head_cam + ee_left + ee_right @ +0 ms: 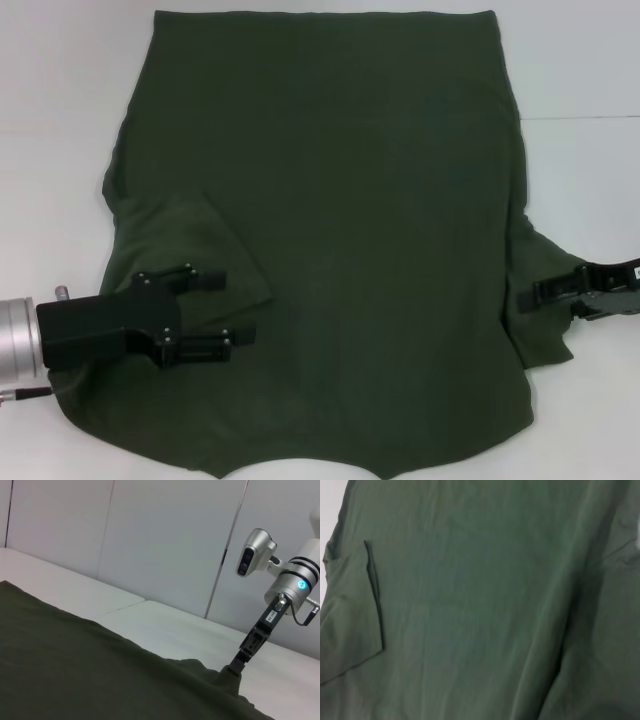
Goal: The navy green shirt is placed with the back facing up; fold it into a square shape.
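The navy green shirt (pixel 350 200) lies spread flat on the white table, plain side up, collar toward me. Its left sleeve (pixel 190 250) is folded inward onto the body; the right wrist view shows that sleeve's hem (pixel 375 600). My left gripper (pixel 225 310) hovers open over the folded sleeve's lower edge, with nothing between its fingers. My right gripper (pixel 525 297) is at the shirt's right sleeve (pixel 535 330), fingers open on the cloth. In the left wrist view the right gripper (pixel 234 666) is at a small raised peak of the shirt (pixel 75 670).
Bare white table (pixel 580 180) shows to the right and left of the shirt. A seam between two tabletops (pixel 590 118) runs off to the right. Grey wall panels (pixel 165 540) stand behind the table.
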You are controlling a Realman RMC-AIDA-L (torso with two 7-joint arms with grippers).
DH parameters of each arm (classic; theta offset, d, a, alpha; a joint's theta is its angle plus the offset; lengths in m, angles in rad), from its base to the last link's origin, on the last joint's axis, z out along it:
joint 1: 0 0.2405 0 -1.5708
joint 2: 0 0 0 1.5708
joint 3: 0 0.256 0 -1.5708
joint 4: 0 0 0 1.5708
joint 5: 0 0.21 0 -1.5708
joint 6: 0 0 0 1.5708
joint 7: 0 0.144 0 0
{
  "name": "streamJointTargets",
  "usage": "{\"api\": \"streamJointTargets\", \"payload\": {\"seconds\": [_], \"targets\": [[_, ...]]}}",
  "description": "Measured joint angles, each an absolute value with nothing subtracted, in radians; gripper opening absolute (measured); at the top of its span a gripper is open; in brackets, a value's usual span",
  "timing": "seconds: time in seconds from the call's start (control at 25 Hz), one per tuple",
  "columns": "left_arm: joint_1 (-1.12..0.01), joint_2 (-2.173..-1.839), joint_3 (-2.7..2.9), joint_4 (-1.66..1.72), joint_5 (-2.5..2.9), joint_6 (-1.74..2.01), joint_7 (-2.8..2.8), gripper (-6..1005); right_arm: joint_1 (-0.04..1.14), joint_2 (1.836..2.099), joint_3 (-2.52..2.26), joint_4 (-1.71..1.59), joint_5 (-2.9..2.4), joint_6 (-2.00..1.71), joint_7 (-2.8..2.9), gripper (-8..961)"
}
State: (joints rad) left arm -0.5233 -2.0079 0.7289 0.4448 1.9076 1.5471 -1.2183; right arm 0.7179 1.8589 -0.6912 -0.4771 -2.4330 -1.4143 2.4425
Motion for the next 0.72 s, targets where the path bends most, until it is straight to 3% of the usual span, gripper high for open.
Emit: {"api": "streamJointTargets", "payload": {"seconds": [0.12, 0.72], "targets": [[-0.525, -2.008, 0.728, 0.445, 1.907, 1.547, -1.218, 862, 0.718, 1.859, -0.691, -0.477, -2.433, -1.409, 2.443, 857], [-0.537, -2.012, 0.724, 0.461, 1.907, 1.543, -1.220, 858, 0.711, 1.850, -0.690, -0.477, -2.436, -1.396, 2.450, 216]]}}
